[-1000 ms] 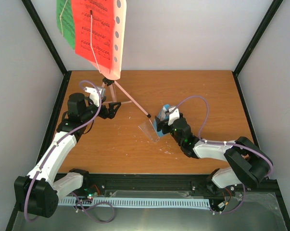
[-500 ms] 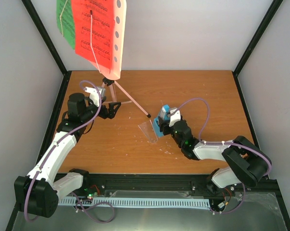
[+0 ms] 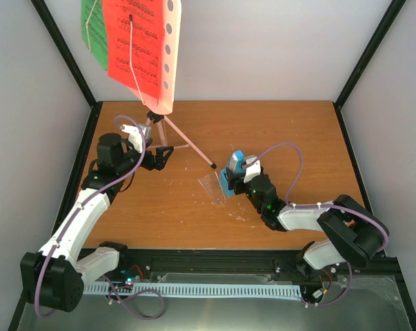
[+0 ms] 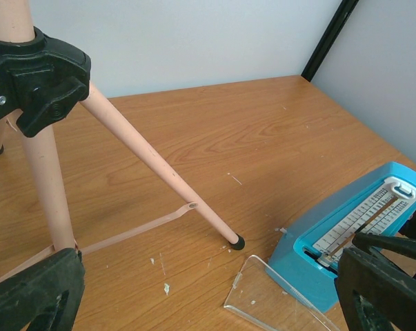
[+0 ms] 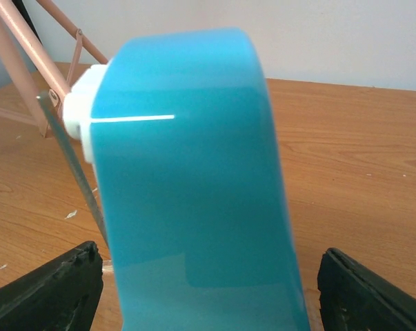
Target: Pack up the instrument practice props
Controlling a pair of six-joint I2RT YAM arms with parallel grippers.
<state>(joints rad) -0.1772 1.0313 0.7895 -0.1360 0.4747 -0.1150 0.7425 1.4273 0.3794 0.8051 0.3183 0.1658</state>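
Right end effector [image 3: 235,176], unclenched, astride the blue metronome [image 5: 187,172], arm low over table [image 3: 297,138].

The scuffed brown wooden table [image 3: 297,138], flecked white, bears a pink tripod music stand [image 3: 187,143] just beside the left gripper [image 3: 161,156], a small blue pyramid metronome [image 3: 233,165] between the right gripper [image 5: 208,296] fingers, and a clear plastic cover [image 3: 213,187] lying flat just beyond it.

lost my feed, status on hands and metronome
left hand open at stand legs. right hand open astride blue metronome, no grip yet. clear cover lying flat beside it.
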